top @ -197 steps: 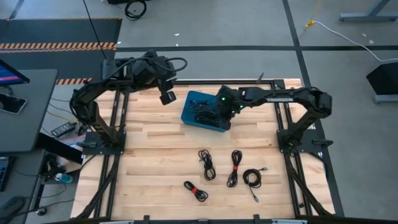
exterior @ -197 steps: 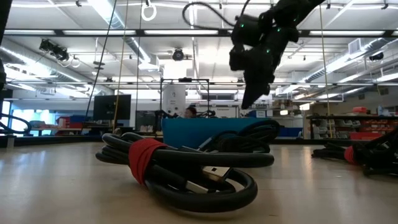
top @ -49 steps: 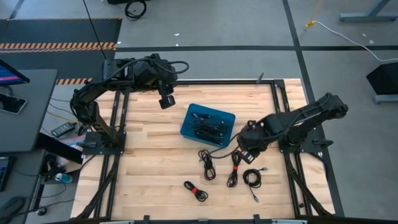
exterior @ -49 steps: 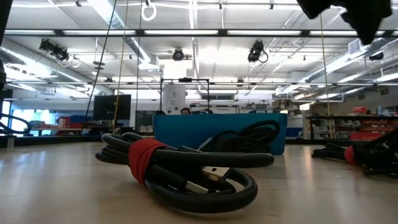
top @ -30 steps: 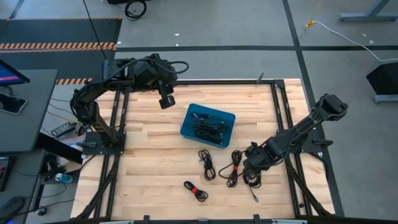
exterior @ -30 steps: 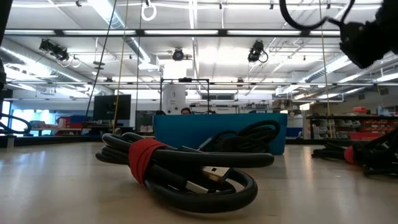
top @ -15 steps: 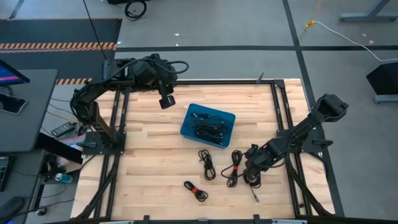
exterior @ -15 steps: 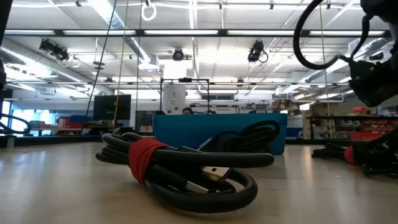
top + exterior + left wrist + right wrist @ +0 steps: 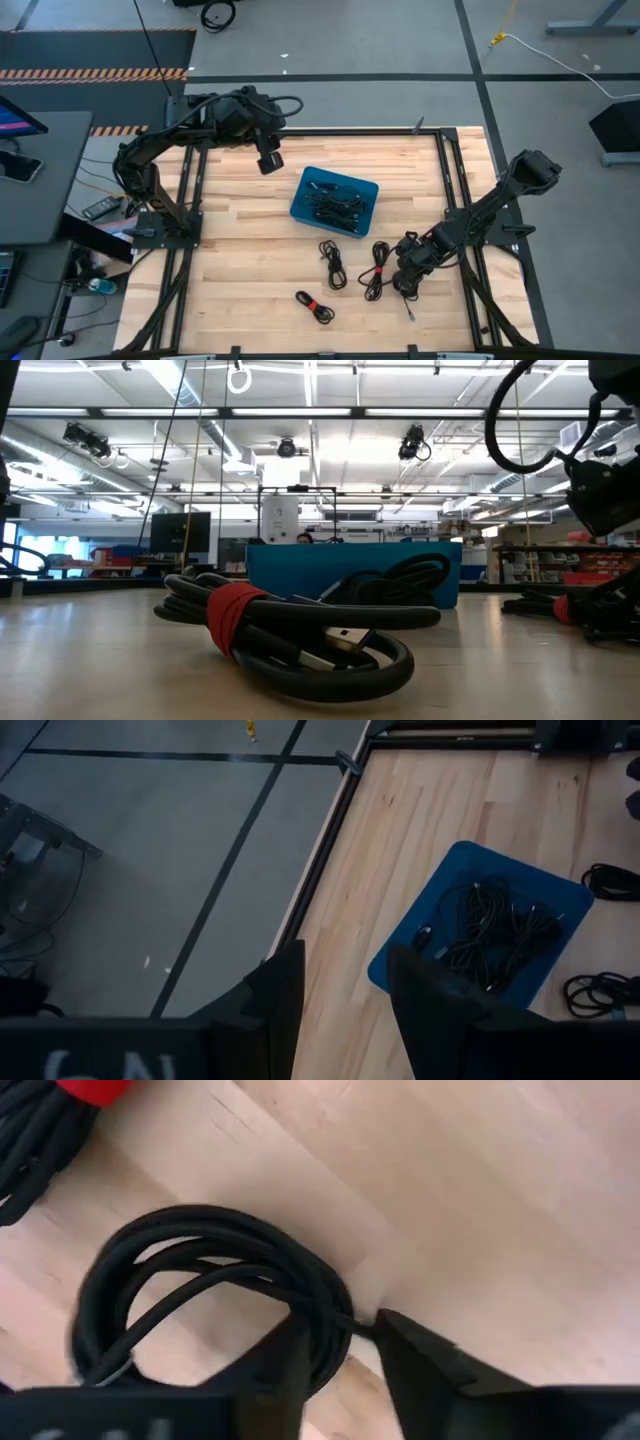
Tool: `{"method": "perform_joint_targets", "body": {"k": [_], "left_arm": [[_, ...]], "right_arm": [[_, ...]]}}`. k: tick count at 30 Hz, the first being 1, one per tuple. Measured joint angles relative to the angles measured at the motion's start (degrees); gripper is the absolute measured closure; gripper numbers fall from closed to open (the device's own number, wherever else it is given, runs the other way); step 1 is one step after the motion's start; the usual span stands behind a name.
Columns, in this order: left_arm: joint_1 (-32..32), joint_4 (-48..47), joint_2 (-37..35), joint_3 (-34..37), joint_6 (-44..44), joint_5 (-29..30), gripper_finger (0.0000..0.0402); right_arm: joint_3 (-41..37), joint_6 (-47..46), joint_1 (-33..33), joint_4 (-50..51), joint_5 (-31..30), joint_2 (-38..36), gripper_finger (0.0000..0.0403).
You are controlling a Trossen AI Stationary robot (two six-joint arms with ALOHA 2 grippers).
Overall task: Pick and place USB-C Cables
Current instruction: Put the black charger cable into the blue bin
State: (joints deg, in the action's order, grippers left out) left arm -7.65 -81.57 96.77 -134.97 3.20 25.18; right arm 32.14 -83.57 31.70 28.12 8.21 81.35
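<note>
USB-C cables lie in two groups on the wooden table (image 9: pixel 240 250). Several are heaped inside the blue bin (image 9: pixel 305 208), which sits well apart from the right pincer (image 9: pixel 405 283), toward the table's far middle. The others lie loose on the boards nearer this pincer: a coiled cable (image 9: pixel 215 1295) directly at its tips, a red-tied cable (image 9: pixel 377 270) just beside it, a folded cable (image 9: pixel 333 264) past that, and another red-tied cable (image 9: pixel 314 306) farthest off (this one fills the foreground of the low view (image 9: pixel 290 630)).

Right pincer: lowered to the table, its fingers (image 9: pixel 425 1355) set narrowly on either side of the coil's rim, one strand bundle between them and the coil resting on the wood; whether they press it cannot be told.

Left pincer (image 9: pixel 340 1005): raised over the far left part of the table, fingers parted with nothing between them, the blue bin ahead of it.
</note>
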Motion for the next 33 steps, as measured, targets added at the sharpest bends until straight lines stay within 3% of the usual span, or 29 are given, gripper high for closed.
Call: {"method": "perform_joint_targets", "body": {"k": [5, 14, 20, 29, 33], "left_arm": [[0.0, 0.7, 0.0, 0.0, 0.0, 0.0, 0.0251], [0.0, 0.7, 0.0, 0.0, 0.0, 0.0, 0.0251], [0.0, 0.8, 0.0, 0.0, 0.0, 0.0, 0.0251], [0.0, 0.8, 0.0, 0.0, 0.0, 0.0, 0.0251], [0.0, 0.8, 0.0, 0.0, 0.2, 0.0, 0.0251]], "right_arm": [[0.1, 1.6, 0.0, -0.1, -0.3, -0.1, 0.0387], [1.1, 3.6, -0.2, 0.5, -0.4, -0.5, 0.0395], [6.5, 5.3, -2.1, 4.9, -1.5, -3.7, 0.0396], [22.8, 16.1, -9.4, 23.5, -14.3, -10.4, 0.0396], [28.2, 26.6, -14.8, 24.3, -19.4, -11.5, 0.0396]]}}
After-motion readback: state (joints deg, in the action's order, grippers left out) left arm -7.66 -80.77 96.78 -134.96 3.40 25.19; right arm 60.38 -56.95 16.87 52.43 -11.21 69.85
